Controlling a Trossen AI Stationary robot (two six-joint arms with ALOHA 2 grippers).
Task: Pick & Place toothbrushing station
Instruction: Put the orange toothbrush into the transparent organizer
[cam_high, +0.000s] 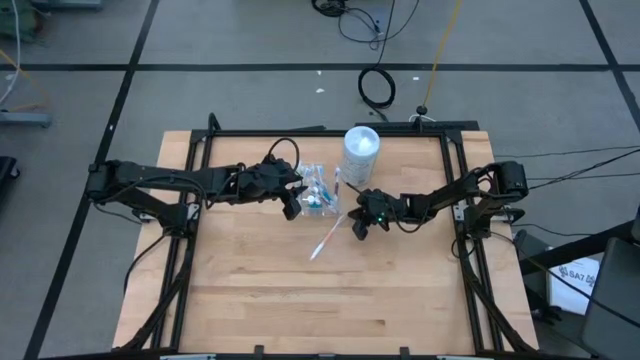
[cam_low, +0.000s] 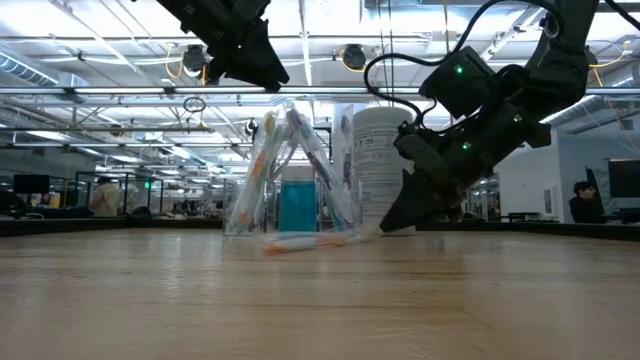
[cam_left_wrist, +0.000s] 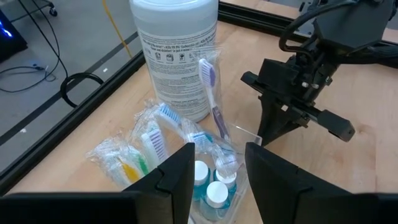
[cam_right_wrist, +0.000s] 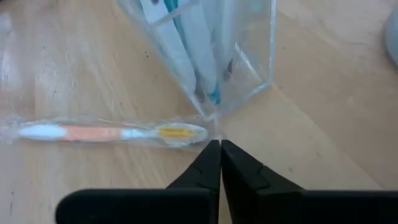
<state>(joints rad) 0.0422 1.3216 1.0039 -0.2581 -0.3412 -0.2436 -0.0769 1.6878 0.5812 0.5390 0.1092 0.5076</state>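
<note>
dark fingers of the right gripper (cam_right_wrist: 219, 163) are pressed together with nothing visibly between them, their tips down at the table right by the end of a wrapped orange toothbrush (cam_right_wrist: 106, 132) and the bottom corner of the clear plastic cup (cam_right_wrist: 249, 62). whether they have nipped the wrapper's edge cannot be told; it looks more like a closed point set to nudge or pinch the loose brush lying flat beside the cup. the left gripper (cam_left_wrist: 217, 177) hangs just above the cup's open top with its fingers partly spread and empty, placed, i judge, to steady or receive what goes in. inside and around the cup sit several more wrapped toothbrushes (cam_left_wrist: 155, 134), one purple-and-white brush (cam_left_wrist: 210, 93) standing upright, and small blue tubes (cam_left_wrist: 208, 186) with white caps. a white canister (cam_high: 361, 153) stands just behind the cup, touching or nearly so. the loose brush seems the piece left to place. all of this rests on a pale wooden table (cam_high: 300, 300) framed by black rails, over a grey floor with cables; beyond it the low view shows a big open workroom with ceiling lights and seated people far off.
</note>
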